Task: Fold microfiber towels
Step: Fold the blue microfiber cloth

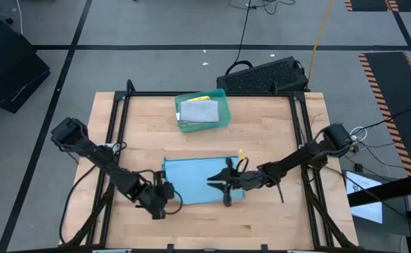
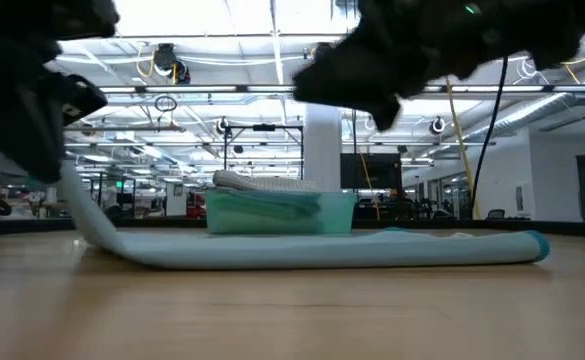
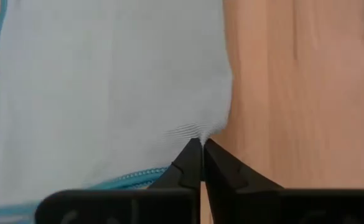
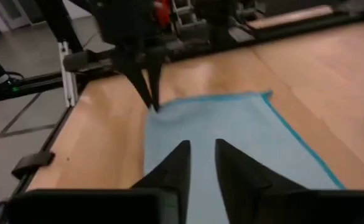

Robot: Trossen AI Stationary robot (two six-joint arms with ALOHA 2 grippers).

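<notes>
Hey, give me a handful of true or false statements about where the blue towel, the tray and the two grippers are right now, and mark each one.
1. The left gripper is shut on an edge of the light blue towel. True.
2. The light blue towel lies inside the teal tray. False: it lies on the wooden table, nearer the front edge than the tray.
3. The right gripper has its fingers parted above the light blue towel. True.
4. The teal tray is empty. False: a folded grey towel lies on top in it, with a bit of yellow showing beside it.
5. The left gripper's end of the towel is lifted off the table. True: in the low view that end curves upward.
</notes>
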